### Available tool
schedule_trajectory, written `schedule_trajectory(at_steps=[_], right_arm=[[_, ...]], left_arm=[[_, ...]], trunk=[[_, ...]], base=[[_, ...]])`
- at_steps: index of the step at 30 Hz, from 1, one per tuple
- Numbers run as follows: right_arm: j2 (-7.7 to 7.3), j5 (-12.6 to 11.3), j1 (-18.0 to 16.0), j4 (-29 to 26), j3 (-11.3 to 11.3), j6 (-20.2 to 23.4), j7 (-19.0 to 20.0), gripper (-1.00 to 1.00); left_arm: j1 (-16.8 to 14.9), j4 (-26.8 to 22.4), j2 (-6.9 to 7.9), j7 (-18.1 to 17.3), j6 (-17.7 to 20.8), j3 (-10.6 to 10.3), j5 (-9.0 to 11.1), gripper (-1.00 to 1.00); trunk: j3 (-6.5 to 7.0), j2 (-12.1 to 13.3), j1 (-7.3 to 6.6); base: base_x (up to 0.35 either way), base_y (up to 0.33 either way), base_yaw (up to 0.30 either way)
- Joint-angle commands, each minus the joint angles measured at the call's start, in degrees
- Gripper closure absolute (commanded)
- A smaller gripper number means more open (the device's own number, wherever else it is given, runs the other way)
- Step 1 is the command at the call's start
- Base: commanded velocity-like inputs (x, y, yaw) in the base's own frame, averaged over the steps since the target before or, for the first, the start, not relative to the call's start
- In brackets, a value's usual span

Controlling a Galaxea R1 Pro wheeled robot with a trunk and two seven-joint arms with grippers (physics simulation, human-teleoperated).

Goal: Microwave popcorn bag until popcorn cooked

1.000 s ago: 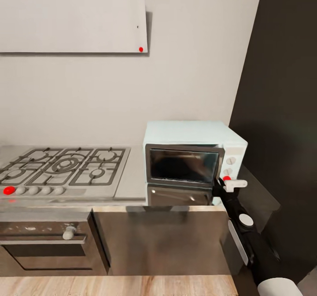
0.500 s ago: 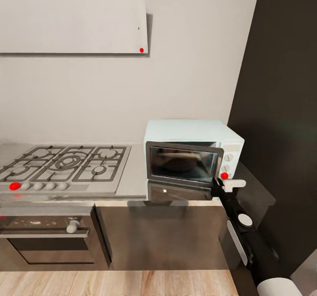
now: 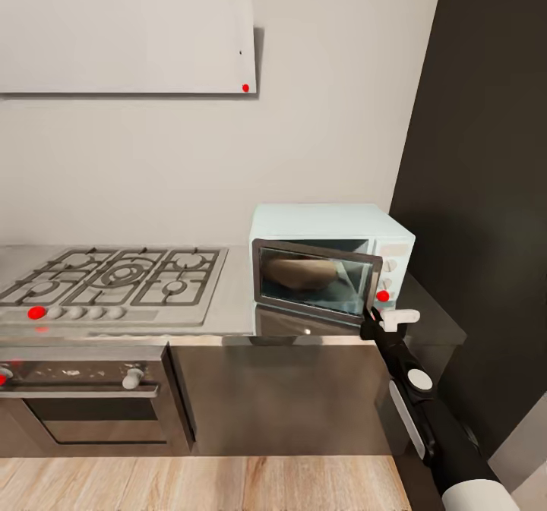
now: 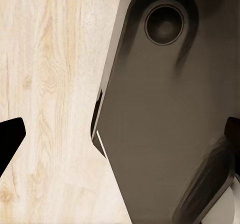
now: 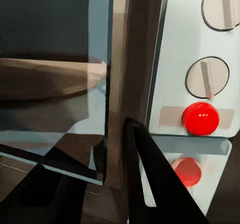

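Head view: the microwave [image 3: 332,262] stands at the right end of the countertop [image 3: 232,310], against the pale wall [image 3: 327,101] and next to a dark tall panel [image 3: 486,192]; its glass door [image 3: 317,279] is swung slightly off the frame, and a tan rounded mass behind the glass is judged to be the bag [image 3: 302,273], already inside. The right gripper [image 3: 377,320] reaches up to the door's free lower corner, just below the red dot [image 3: 383,295] on the knob panel, a placement suited to pulling the door open; whether its fingers are apart or together cannot be told here. To the left lie the hob [image 3: 114,287], the built-in oven [image 3: 83,397] beneath it, a white range hood [image 3: 125,39] above, and wood flooring [image 3: 197,484] below. Left wrist view: pale wood floor [image 4: 50,94] and a dark part of the robot's own body [image 4: 170,109]; two black finger tips at opposite edges show the left gripper [image 4: 120,139] spread wide and empty, parked low, presumably because it is not needed. Right wrist view: dark fingers [image 5: 150,174] rest against the door edge [image 5: 125,84] beside two knobs [image 5: 207,78] and the red button [image 5: 200,118]; their spacing cannot be judged
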Motion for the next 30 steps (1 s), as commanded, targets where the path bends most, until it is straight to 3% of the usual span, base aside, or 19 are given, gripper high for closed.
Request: schedule_trajectory(at_steps=[1,16,30], right_arm=[[-0.06,-0.13,-0.03,0.66,-2.09,-0.19,-0.41,1.0],[-0.06,-0.13,-0.03,0.66,-2.09,-0.2,-0.41,1.0],[-0.06,-0.13,-0.03,0.66,-2.04,-0.11,-0.41,1.0]], left_arm=[[-0.01,-0.03,-0.01,0.12,0.02,0.17,0.0,-1.0],[-0.03,-0.03,-0.01,0.12,0.02,0.17,0.0,-1.0],[-0.03,-0.03,-0.01,0.15,0.02,0.17,0.0,-1.0]], trunk=[[-0.07,-0.03,-0.01],[-0.07,-0.03,-0.01],[-0.07,-0.03,-0.01]], base=[[-0.022,0.0,0.0],[-0.093,0.0,0.0],[-0.005,0.0,0.0]])
